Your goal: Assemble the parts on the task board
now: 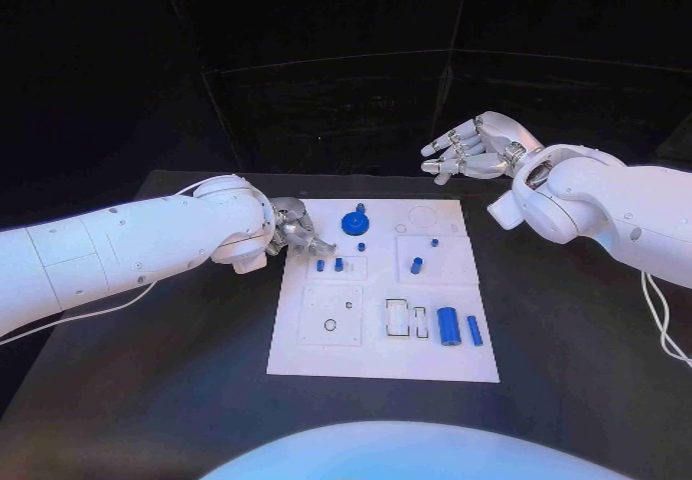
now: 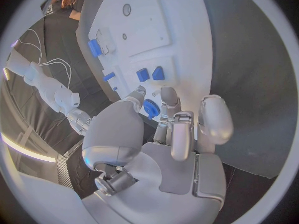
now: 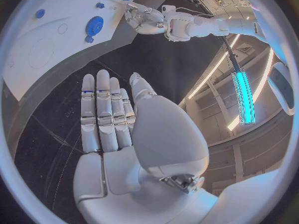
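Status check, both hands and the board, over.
Left hand low at task board far-left corner, holding nothing visible. Right hand open, raised beyond board. Blue gear seated. Nothing obstructing.

Table (image 1: pixel 577 350) was black, matte. Task board (image 1: pixel 378 355) white w/ thin dark outlines of squares, circles & slots drawn on it. Parts all blue: gear (image 1: pixel 355 222) a deeper, saturated blue; two short pegs (image 1: pixel 329 265) blue; single peg (image 1: pixel 417 265) blue; cylinder (image 1: pixel 449 326) & flat bar (image 1: pixel 475 330) near the board's near edge, same blue. Slot frames (image 1: pixel 397 317) beside them outlined dark, white inside. Both arms glossy white. Left hand (image 1: pixel 299 234) silver-grey w/ darker metal at the joints; right hand (image 1: pixel 469 148) white, silver joints. In left wrist view the gear (image 2: pixel 151 108) looked bright blue against white board (image 2: pixel 181 45).
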Controlling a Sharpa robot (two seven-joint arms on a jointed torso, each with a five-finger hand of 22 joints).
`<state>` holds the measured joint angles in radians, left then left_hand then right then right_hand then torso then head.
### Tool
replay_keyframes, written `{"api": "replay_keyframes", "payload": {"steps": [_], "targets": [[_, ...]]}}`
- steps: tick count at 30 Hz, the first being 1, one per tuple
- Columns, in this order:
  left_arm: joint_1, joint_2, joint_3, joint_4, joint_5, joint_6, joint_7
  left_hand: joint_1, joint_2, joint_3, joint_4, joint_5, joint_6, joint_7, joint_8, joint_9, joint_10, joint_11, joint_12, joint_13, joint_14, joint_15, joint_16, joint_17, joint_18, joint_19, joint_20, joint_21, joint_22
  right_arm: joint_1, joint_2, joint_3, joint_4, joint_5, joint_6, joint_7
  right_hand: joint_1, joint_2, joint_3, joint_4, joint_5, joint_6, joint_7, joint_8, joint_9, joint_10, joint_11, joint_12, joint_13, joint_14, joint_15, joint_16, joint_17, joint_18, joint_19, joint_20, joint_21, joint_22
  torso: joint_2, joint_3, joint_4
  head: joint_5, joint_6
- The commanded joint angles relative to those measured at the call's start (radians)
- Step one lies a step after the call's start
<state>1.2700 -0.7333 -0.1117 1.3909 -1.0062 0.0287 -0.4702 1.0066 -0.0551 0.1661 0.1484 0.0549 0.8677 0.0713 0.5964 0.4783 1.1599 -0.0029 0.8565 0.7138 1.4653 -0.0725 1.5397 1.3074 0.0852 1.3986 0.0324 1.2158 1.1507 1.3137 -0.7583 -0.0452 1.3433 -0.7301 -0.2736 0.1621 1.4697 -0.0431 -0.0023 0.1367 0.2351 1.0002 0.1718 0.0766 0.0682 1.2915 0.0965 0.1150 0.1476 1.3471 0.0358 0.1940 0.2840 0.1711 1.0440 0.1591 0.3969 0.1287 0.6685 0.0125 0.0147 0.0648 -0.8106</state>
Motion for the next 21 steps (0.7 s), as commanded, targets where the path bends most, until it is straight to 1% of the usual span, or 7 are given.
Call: {"api": "replay_keyframes", "payload": {"steps": [1, 5, 6, 8, 11, 16, 21], "targets": [[0.002, 0.002, 0.001, 0.005, 0.094, -0.182, 0.196, 0.078, 0.017, 0.018, -0.030, -0.002, -0.058, 0.027, -0.026, -0.019, -0.082, 0.028, -0.047, -0.035, 0.044, 0.025, -0.081, 0.105, 0.038, -0.078, 0.017, -0.140, -0.149, 0.002, 0.001, 0.001, 0.000, -0.001, 0.003, 0.009, -0.004, 0.003, 0.003, 0.004, 0.005, -0.004, 0.004, -0.005, 0.000, -0.007, -0.001, -0.006, -0.002, -0.009, 0.001, -0.005, -0.002, 0.011, -0.001, 0.009, -0.003, -0.002, 0.000, 0.0002, -0.0007, -0.002, 0.004], [0.002, 0.015, 0.001, 0.001, 0.112, -0.277, 0.369, 0.238, 0.024, 0.092, -0.107, -0.002, -0.112, 0.070, -0.061, -0.060, -0.232, 0.072, -0.157, -0.112, -0.093, 0.060, -0.272, -0.126, 0.086, -0.249, 0.050, -0.421, -0.420, 0.002, 0.002, 0.001, 0.000, -0.001, 0.003, 0.009, -0.004, 0.003, 0.003, 0.004, 0.005, -0.004, 0.004, -0.005, 0.000, -0.007, -0.001, -0.006, -0.002, -0.009, 0.001, -0.005, -0.002, 0.011, -0.001, 0.009, -0.003, -0.002, 0.000, 0.0008, -0.0004, -0.004, 0.008], [0.002, 0.020, 0.001, -0.002, 0.100, -0.302, 0.412, 0.277, 0.021, 0.115, -0.130, -0.002, -0.113, 0.073, -0.067, -0.070, -0.252, 0.075, -0.179, -0.132, -0.121, 0.066, -0.308, -0.167, 0.087, -0.263, 0.056, -0.442, -0.434, 0.002, 0.002, 0.001, 0.000, -0.001, 0.003, 0.010, -0.004, 0.003, 0.003, 0.004, 0.005, -0.004, 0.004, -0.005, 0.000, -0.007, -0.001, -0.006, -0.002, -0.009, 0.001, -0.005, -0.002, 0.011, -0.001, 0.009, -0.003, -0.002, 0.000, 0.0006, -0.0004, -0.004, 0.008], [0.002, 0.031, 0.000, -0.009, 0.057, -0.341, 0.474, 0.327, 0.004, 0.160, -0.165, -0.004, -0.096, 0.083, -0.087, -0.099, -0.262, 0.083, -0.219, -0.176, -0.139, 0.072, -0.336, -0.201, 0.092, -0.267, 0.064, -0.461, -0.446, 0.002, 0.003, 0.001, -0.001, -0.001, 0.004, 0.010, -0.004, 0.003, 0.004, 0.004, 0.005, -0.004, 0.004, -0.005, 0.000, -0.007, -0.001, -0.006, -0.002, -0.009, 0.001, -0.006, -0.002, 0.011, -0.001, 0.009, -0.004, -0.002, 0.000, 0.0006, -0.0007, -0.006, 0.010], [0.002, 0.046, 0.000, -0.018, -0.027, -0.370, 0.530, 0.346, -0.041, 0.208, -0.191, -0.002, -0.068, 0.082, -0.136, -0.153, -0.258, 0.082, -0.276, -0.248, -0.144, 0.079, -0.355, -0.235, 0.099, -0.256, 0.072, -0.474, -0.456, 0.002, 0.004, 0.001, -0.001, -0.001, 0.005, 0.010, -0.004, 0.004, 0.004, 0.004, 0.005, -0.004, 0.004, -0.005, 0.000, -0.007, -0.001, -0.006, -0.002, -0.009, 0.001, -0.006, -0.002, 0.011, -0.001, 0.009, -0.004, -0.002, 0.001, -0.0004, -0.0009, -0.008, 0.013], [0.001, 0.081, -0.009, -0.045, -0.190, -0.351, 0.560, 0.325, -0.091, 0.232, -0.198, -0.001, -0.030, 0.079, -0.195, -0.214, -0.262, 0.089, -0.347, -0.333, -0.111, 0.083, -0.327, -0.222, 0.099, -0.229, 0.076, -0.474, -0.460, 0.002, 0.004, 0.001, -0.001, -0.001, 0.004, 0.010, -0.004, 0.004, 0.004, 0.004, 0.006, -0.003, 0.004, -0.005, 0.000, -0.007, -0.002, -0.006, -0.002, -0.009, 0.001, -0.006, -0.002, 0.011, -0.001, 0.009, -0.004, -0.002, 0.001, 0.0000, -0.0001, -0.011, 0.016], [0.001, 0.124, -0.026, -0.085, -0.309, -0.311, 0.561, 0.314, -0.111, 0.242, -0.198, -0.001, 0.020, 0.073, -0.248, -0.273, -0.247, 0.092, -0.404, -0.424, -0.046, 0.080, -0.245, -0.150, 0.076, -0.136, 0.076, -0.359, -0.348, 0.002, 0.007, 0.001, -0.001, -0.001, 0.005, 0.011, -0.004, 0.004, 0.004, 0.004, 0.006, -0.003, 0.004, -0.005, 0.000, -0.007, -0.002, -0.006, -0.002, -0.009, 0.001, -0.006, -0.002, 0.011, -0.001, 0.009, -0.004, -0.002, 0.002, -0.0012, -0.0024, -0.012, 0.019]]}}
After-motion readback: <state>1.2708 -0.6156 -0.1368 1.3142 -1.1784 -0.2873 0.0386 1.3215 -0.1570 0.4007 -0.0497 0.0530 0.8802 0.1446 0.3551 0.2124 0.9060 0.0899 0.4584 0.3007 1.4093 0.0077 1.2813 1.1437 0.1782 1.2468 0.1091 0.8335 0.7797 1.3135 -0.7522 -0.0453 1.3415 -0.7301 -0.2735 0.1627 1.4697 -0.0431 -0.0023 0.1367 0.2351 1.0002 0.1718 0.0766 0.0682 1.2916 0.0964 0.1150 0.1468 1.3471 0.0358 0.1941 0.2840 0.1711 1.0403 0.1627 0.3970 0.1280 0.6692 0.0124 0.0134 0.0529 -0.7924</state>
